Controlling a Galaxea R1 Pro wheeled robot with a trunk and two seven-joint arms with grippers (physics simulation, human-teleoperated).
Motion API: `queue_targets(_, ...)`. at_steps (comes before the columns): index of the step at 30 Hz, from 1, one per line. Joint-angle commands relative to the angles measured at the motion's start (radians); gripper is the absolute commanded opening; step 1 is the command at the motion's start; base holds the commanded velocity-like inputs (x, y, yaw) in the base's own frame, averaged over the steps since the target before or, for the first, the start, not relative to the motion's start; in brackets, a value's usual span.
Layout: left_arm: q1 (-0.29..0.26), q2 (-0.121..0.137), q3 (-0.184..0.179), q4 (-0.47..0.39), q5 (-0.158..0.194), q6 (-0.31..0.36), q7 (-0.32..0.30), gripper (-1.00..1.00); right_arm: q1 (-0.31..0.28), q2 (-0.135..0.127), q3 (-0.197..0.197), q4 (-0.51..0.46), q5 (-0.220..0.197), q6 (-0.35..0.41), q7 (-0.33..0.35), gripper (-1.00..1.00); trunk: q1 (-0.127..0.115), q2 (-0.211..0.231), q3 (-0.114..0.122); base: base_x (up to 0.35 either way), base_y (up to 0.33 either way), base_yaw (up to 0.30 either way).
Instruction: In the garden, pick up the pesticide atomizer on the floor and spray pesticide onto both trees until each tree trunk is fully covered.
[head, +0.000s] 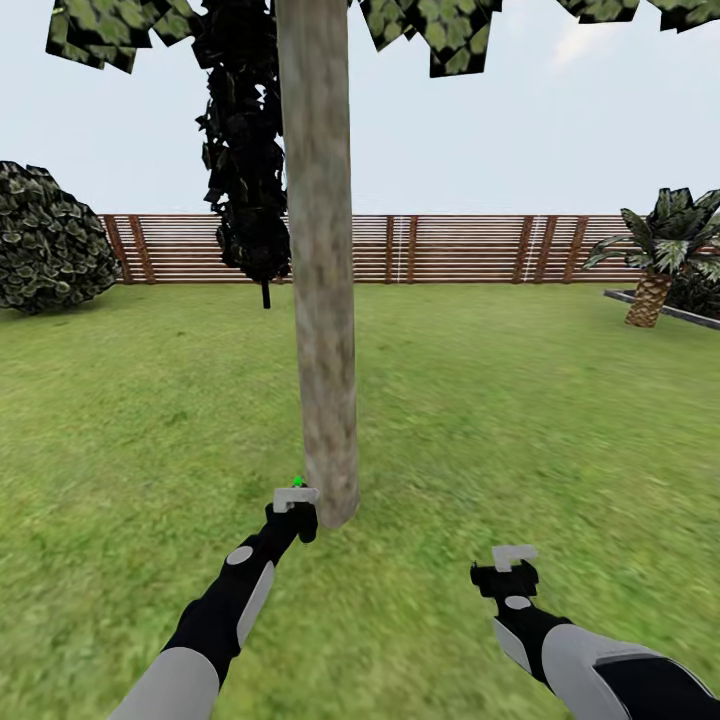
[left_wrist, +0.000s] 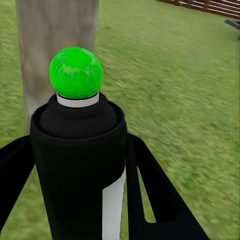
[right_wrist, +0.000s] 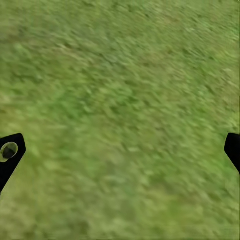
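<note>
while left gripper (head: 296, 497) clamps atomizer (left_wrist: 80, 165) — trunk (head: 320, 300) just beside.

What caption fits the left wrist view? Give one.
Left gripper holding black green-capped pesticide atomizer before mottled grey-brown tree trunk.

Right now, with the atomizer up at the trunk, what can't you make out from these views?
- Trunk far side: hidden by the trunk itself, head view.
- Crown: cut off by the top edge, head view.
- Any spray or coating on the bark: not discernible; the left wrist view is blurred behind the atomizer.
- Atomizer's lower part: cut off by the bottom edge, left wrist view.
- Left gripper: atomizer too small in the head view.
- Right gripper: lawn beyond it is blurred.
</note>
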Motion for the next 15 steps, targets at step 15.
queue_targets(15,-0.001,0.0,0.005,0.004,0.004,-0.007,-0.005,-1.0,-0.002,0.001,0.007,0.004,0.005,-0.004,-0.006,1.0,0.001,-0.001,-0.001,0.155,0.0,0.0)
